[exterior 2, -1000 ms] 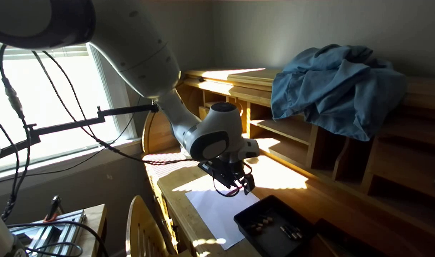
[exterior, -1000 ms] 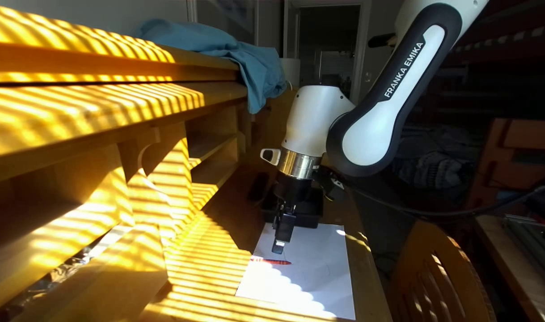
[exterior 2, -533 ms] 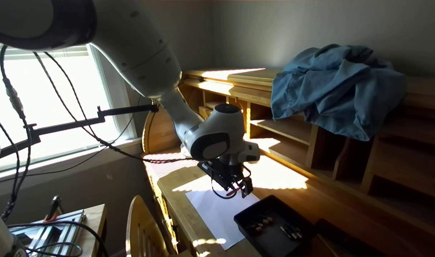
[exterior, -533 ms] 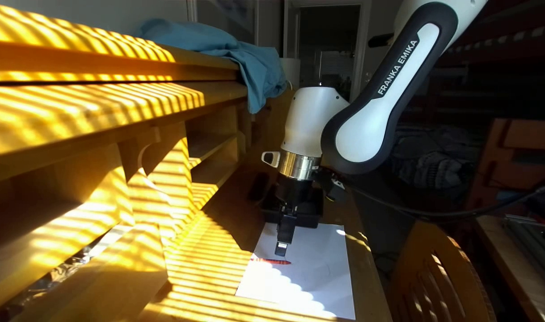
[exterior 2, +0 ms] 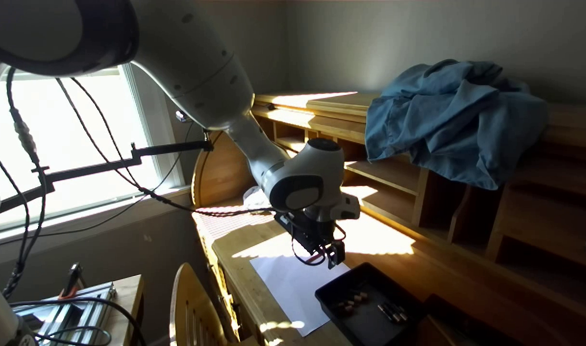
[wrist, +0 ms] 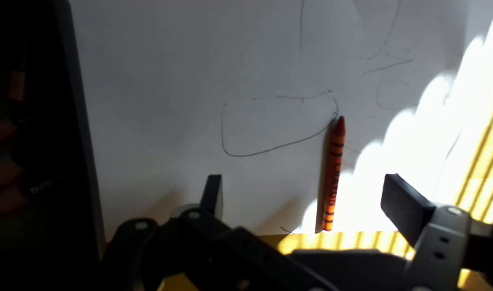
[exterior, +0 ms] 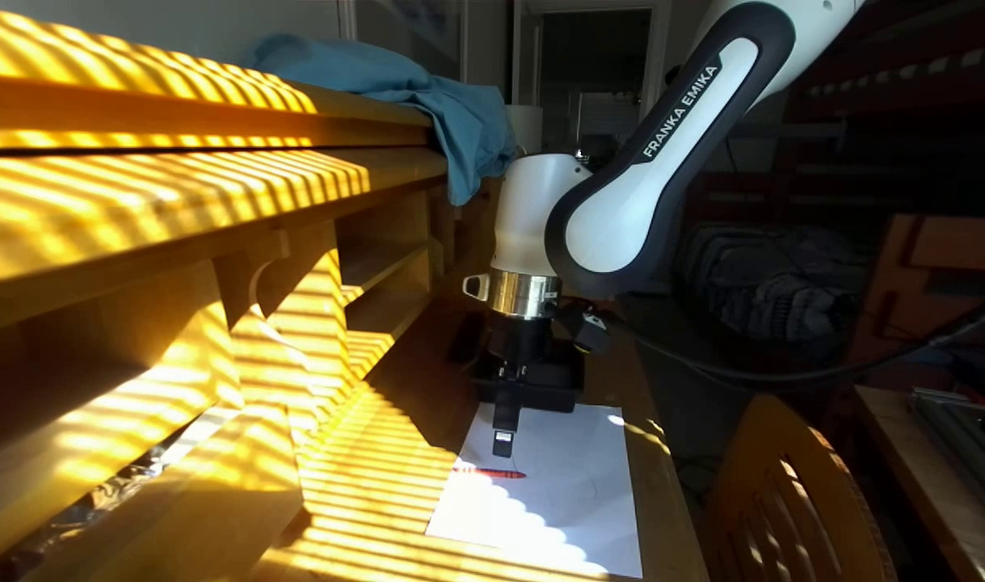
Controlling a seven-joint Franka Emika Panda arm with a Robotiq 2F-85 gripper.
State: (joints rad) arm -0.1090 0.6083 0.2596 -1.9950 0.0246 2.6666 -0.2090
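A red crayon [wrist: 334,173] lies flat on a white sheet of paper [wrist: 157,101], resting by its own weight; in the wrist view its tip points toward twelve o'clock, just beside a thin drawn loop [wrist: 266,152], and its blunt end comes close to the sheet's six o'clock edge. The gripper [wrist: 302,197] hangs over it with its fingers spread wide apart and nothing clamped between them. From the wrist, one finger stands on the crayon's three o'clock side, the other on its nine o'clock side, so the gap seems set across the crayon's narrow girth, slightly off centre. How high the fingertips ride is hard to tell. Faint lines suggest the sheet serves for drawing. At nine o'clock a black tray [wrist: 80,121] borders the sheet; its raised wall probably keeps some dark cylinders with copper-coloured ends [wrist: 17,85] from rolling off, and looks like the nearest obstacle to a sideways shift. At three o'clock, barred sunlight crosses the wooden desk [wrist: 487,169] and bleaches part of the sheet. In an exterior view, with the gripper as centre, cubbyholes [exterior 2: 384,175] rise at one o'clock, a blue cloth [exterior 2: 446,125] drapes over the hutch top beyond them, and a wooden chair [exterior 2: 187,293] stands at eight o'clock.
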